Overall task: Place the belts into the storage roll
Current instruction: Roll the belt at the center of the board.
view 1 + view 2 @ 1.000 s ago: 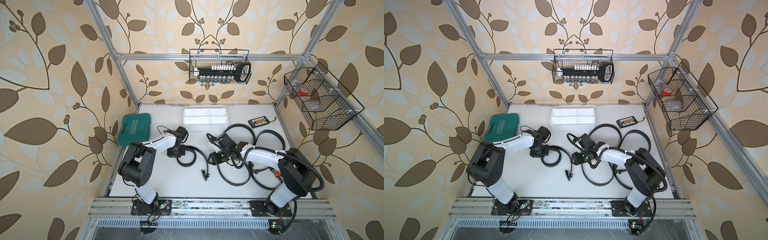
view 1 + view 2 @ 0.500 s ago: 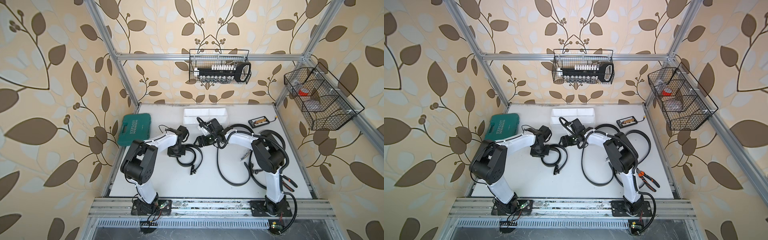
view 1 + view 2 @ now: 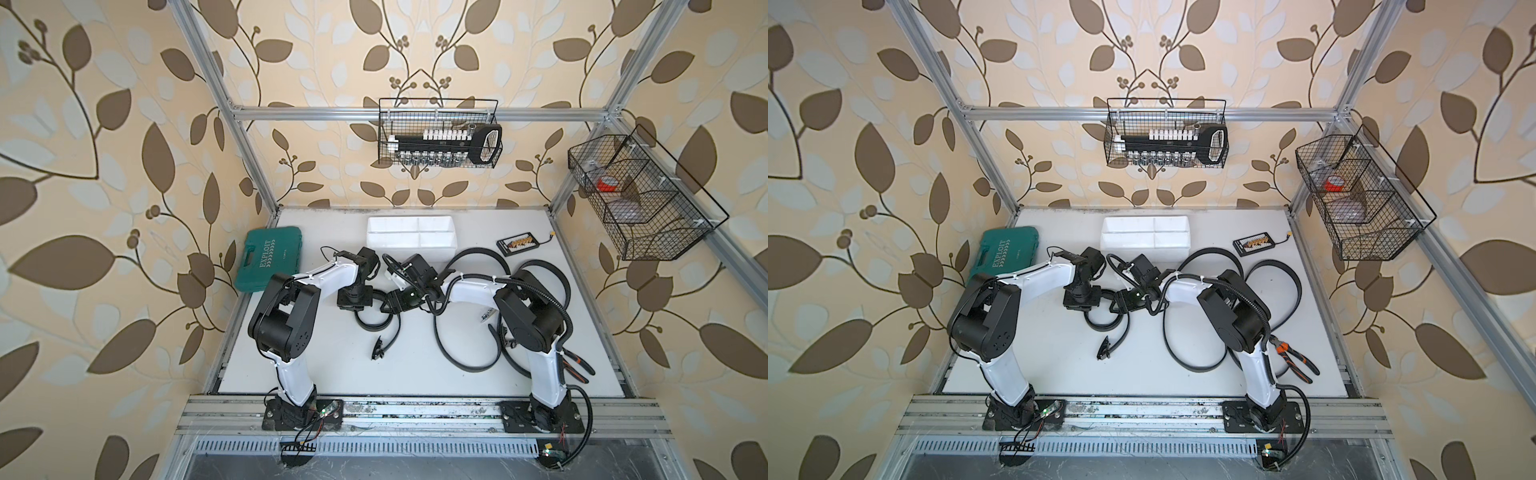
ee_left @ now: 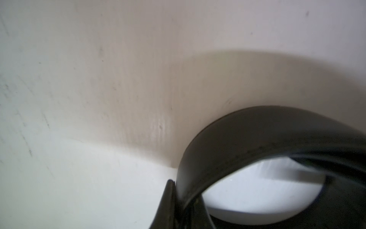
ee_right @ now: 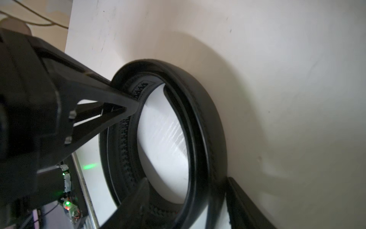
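Note:
A coiled belt (image 3: 374, 324) lies mid-table, its buckle end (image 3: 378, 353) trailing toward the front. My left gripper (image 3: 355, 297) is shut on the coil's wall (image 4: 257, 134), pinching it between the fingers (image 4: 171, 198). My right gripper (image 3: 395, 301) stands open astride the coil's opposite side (image 5: 204, 138), one finger (image 5: 138, 198) inside the ring and one outside, with a thin gap showing. Two loose belts (image 3: 437, 332) (image 3: 1273, 262) sprawl under the right arm. The storage roll (image 3: 411, 222), a white divided tray, sits at the back.
A green tool case (image 3: 270, 262) lies at the back left. A small black connector board (image 3: 519, 243) sits right of the tray. Orange-handled pliers (image 3: 575, 365) lie front right. Wire baskets (image 3: 440, 137) (image 3: 640, 199) hang on the back and right walls.
My right gripper swung left to the coil, opposite the left gripper. The belt's buckle end shifted left. The left gripper stayed shut on the belt.

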`<state>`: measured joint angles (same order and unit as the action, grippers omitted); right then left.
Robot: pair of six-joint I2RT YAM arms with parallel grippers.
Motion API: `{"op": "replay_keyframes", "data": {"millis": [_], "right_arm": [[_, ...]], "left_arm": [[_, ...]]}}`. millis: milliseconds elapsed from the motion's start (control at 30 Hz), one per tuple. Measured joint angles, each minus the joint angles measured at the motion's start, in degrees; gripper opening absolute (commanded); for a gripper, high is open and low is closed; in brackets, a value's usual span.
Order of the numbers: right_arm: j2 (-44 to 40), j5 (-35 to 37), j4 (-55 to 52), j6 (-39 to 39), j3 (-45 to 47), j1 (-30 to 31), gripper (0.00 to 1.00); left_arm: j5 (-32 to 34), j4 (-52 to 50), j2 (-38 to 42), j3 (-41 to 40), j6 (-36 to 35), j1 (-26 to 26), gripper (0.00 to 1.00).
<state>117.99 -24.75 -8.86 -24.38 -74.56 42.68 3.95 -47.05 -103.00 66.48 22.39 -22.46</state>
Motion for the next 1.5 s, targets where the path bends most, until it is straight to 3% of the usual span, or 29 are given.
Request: {"op": "replay_keyframes", "data": {"millis": [100,300,400,567,633,767,900,1067,1233,1500], "right_arm": [[0.00,3.30,-0.22,-1.86,-0.02,1.79,0.40],[-0.07,10.51,-3.52,-5.62,-1.68,3.82,0.02],[-0.09,13.20,-5.31,-6.25,-2.40,4.28,0.00],[-0.76,15.85,-7.39,-6.19,-2.49,4.17,0.00],[-1.16,16.44,-8.46,-6.05,-2.47,3.87,0.00],[-1.77,17.49,-10.56,-5.60,-2.47,2.49,0.00],[-2.32,18.43,-12.61,-4.96,-2.49,0.79,0.00],[-2.43,19.21,-14.69,-4.46,-3.13,-0.63,0.00],[-2.43,19.45,-15.65,-4.07,-3.45,-0.96,0.00],[-2.49,19.43,-15.67,-3.65,-3.45,-1.03,0.00]], "left_arm": [[-0.48,-0.09,-0.04,0.07,0.39,0.07,0.00],[-3.19,2.56,1.86,-2.21,2.43,0.48,0.00],[-6.73,5.57,4.20,-5.11,3.50,0.55,0.17],[-14.36,11.78,13.16,-13.27,6.34,0.39,0.64],[-16.28,13.44,18.80,-15.34,8.04,0.07,0.77],[-19.17,16.98,32.00,-18.58,10.60,-1.03,0.88],[-20.59,18.95,39.50,-23.63,13.25,-3.87,0.99],[-20.74,19.39,40.28,-30.93,16.79,-9.16,0.99],[-20.13,20.63,36.39,-32.33,18.47,-12.87,0.98],[-18.43,24.15,30.14,-32.26,18.71,-13.57,0.94]]}}
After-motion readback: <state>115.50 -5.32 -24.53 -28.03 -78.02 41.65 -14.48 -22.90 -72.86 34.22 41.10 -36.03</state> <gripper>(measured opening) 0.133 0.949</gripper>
